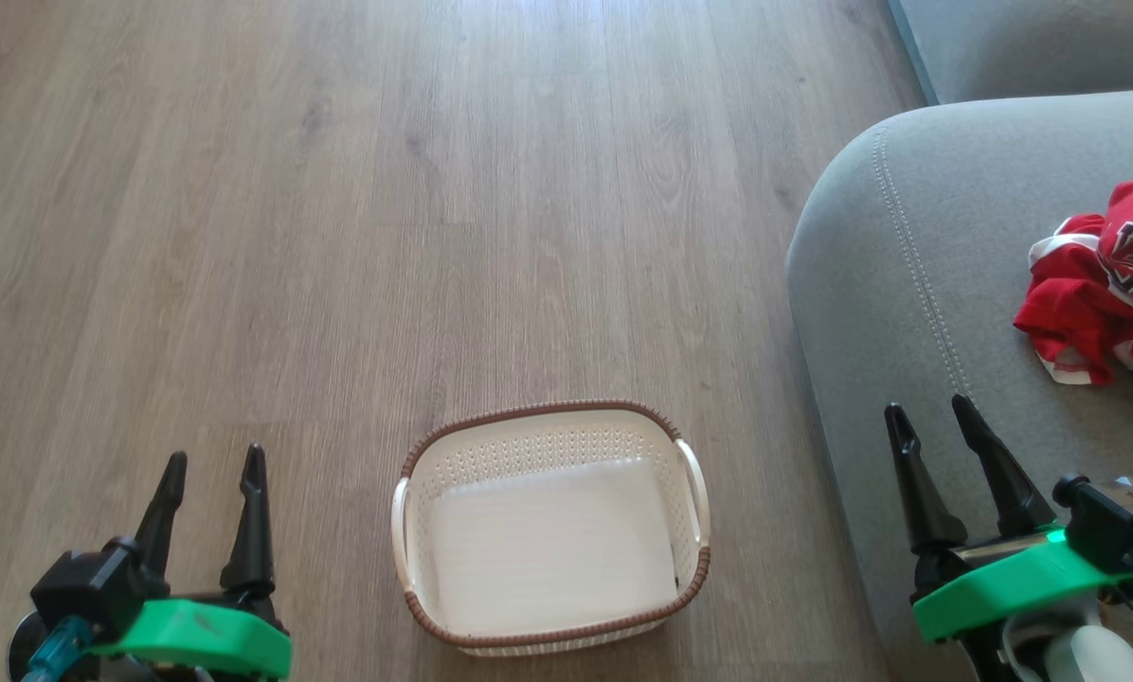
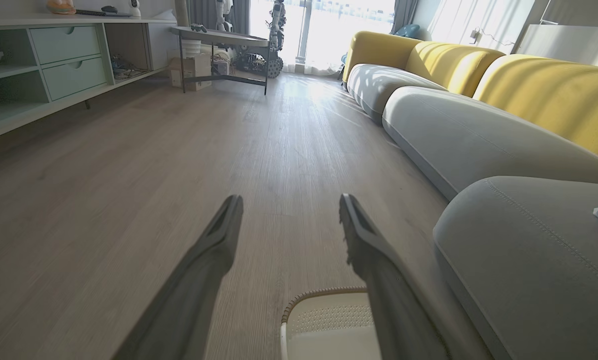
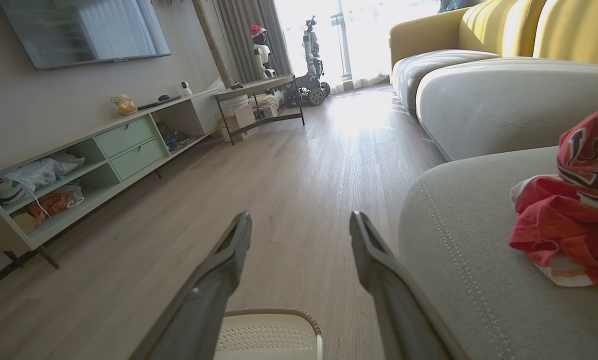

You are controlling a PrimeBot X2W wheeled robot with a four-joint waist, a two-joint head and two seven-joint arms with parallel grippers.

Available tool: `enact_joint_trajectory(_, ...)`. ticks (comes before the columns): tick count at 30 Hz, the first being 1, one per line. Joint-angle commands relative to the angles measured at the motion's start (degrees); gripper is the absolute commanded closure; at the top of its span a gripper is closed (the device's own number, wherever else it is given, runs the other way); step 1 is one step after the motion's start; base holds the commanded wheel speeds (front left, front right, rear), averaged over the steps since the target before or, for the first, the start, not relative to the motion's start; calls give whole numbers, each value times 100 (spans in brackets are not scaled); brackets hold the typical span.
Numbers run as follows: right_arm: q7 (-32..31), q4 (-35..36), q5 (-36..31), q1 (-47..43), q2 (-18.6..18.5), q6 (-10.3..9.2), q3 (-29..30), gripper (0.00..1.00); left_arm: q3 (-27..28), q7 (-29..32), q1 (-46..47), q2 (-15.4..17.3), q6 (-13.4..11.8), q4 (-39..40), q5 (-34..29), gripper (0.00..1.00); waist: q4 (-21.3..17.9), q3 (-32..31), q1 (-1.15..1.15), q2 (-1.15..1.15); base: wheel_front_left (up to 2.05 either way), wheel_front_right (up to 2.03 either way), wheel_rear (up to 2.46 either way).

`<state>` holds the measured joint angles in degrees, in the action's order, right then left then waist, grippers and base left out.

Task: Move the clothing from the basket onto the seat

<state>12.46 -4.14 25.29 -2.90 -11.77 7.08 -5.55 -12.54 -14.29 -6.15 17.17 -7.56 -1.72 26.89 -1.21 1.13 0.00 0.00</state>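
Observation:
The cream basket (image 1: 552, 436) with a brown rim stands on the wood floor, and nothing lies inside it. The red clothing (image 1: 1102, 284) lies crumpled on the grey seat (image 1: 917, 246) at the right. My left gripper (image 1: 214, 464) hangs open at the lower left, to the left of the basket, with nothing between its fingers. My right gripper (image 1: 931, 412) is open over the seat's front edge, short of the clothing. The right wrist view has the clothing (image 3: 569, 210) on the seat (image 3: 459, 240) and the basket's rim (image 3: 274, 314) below the fingers. The basket (image 2: 324, 315) also peeks up in the left wrist view.
Wood floor (image 1: 339, 218) spreads to the left and beyond the basket. A second grey cushion (image 2: 459, 135) and yellow backrests (image 2: 544, 95) run along the right. A low cabinet (image 3: 104, 155) stands along the left wall, with a small table (image 3: 259, 95) beyond it.

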Motion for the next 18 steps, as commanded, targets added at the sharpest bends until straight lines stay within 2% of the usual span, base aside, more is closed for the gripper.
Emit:
enact_joint_trajectory(1,-20,156,31,224,-46,41,-107,0,252,-71,294,28,17,149,-15,0,-5,-1,0,0,0,0,0)
enact_joint_trajectory(4,-22,152,47,224,-48,41,-120,0,244,-71,298,24,37,138,3,0,-13,5,0,0,0,0,0)
enact_joint_trajectory(5,-37,-3,4,0,1,0,-15,100,1,0,1,-7,32,-19,9,100,-14,5,0,0,0,0,0)
enact_joint_trajectory(9,-38,-376,8,-112,78,-7,-73,100,-69,15,-82,-127,51,-369,9,100,-15,6,0,0,0,0,0)
enact_joint_trajectory(18,-150,-414,510,-44,118,-3,-7,100,52,147,6,-207,151,-423,495,100,-5,-1,0,0,0,0,0)
